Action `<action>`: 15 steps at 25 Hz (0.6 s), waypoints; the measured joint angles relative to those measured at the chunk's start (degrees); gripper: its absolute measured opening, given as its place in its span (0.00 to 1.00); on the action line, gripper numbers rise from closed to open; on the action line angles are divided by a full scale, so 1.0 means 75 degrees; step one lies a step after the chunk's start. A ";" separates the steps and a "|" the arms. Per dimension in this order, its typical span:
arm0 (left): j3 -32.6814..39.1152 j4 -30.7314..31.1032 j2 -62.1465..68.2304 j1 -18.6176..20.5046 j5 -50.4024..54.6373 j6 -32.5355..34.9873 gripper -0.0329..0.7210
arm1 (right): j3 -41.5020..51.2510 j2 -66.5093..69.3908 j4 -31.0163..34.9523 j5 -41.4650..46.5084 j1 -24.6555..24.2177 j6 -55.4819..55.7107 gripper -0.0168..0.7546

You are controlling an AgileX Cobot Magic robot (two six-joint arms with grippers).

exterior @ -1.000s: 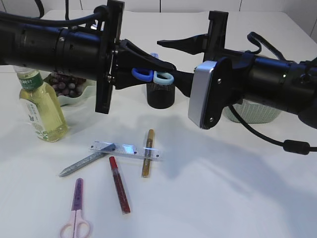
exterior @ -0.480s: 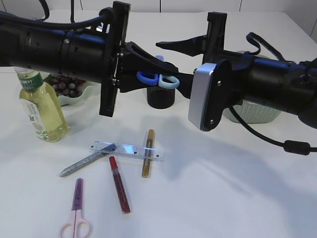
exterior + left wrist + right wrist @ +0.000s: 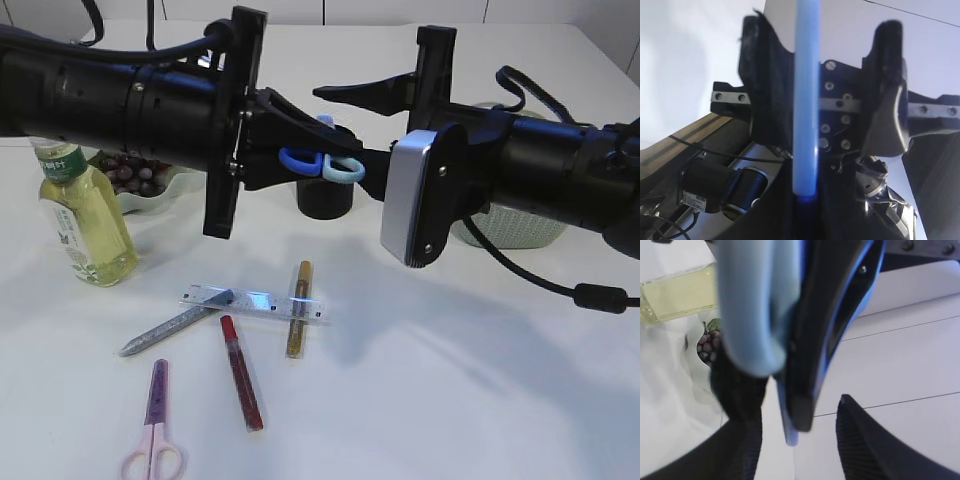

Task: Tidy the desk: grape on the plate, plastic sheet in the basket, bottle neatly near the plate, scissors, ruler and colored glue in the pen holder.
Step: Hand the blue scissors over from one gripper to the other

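Note:
My left gripper (image 3: 315, 145) is shut on blue scissors (image 3: 320, 163), held in the air above the black pen holder (image 3: 323, 200). In the left wrist view their blue edge (image 3: 806, 110) runs up from the closed jaws. My right gripper (image 3: 340, 125) faces it, open, and its fingers (image 3: 860, 440) straddle the scissors' handle (image 3: 750, 315). On the table lie a clear ruler (image 3: 255, 302), silver (image 3: 170, 330), red (image 3: 241, 372) and gold (image 3: 299, 308) glue sticks, and pink scissors (image 3: 155, 420). The bottle (image 3: 85, 225) stands by the plate (image 3: 165, 195) of grapes (image 3: 130, 175). The plastic sheet is out of view.
A pale green basket (image 3: 505, 230) sits at the right behind the right arm. The right arm's grey camera block (image 3: 410, 200) hangs low over the table's middle, and a cable (image 3: 590, 295) trails at the right edge.
My left arm has slid a little to the right, carrying the blue scissors further in between the right gripper's fingers. The right arm has barely moved.

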 joint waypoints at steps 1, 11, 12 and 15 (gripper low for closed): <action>0.0000 0.0000 0.0003 0.0000 0.0000 0.0000 0.10 | 0.0000 0.0000 -0.0019 0.0000 0.0000 0.0000 0.52; 0.0000 0.0018 0.0057 0.0000 0.0000 0.0000 0.10 | 0.0000 0.0000 -0.0036 -0.0014 0.0000 0.0000 0.46; 0.0000 0.0030 0.0057 0.0000 0.0000 0.0000 0.10 | 0.0000 0.0000 -0.0036 -0.0025 0.0000 0.0000 0.44; 0.0000 0.0030 0.0057 0.0000 0.0000 0.0000 0.10 | 0.0000 0.0000 -0.0036 -0.0030 0.0000 0.0000 0.37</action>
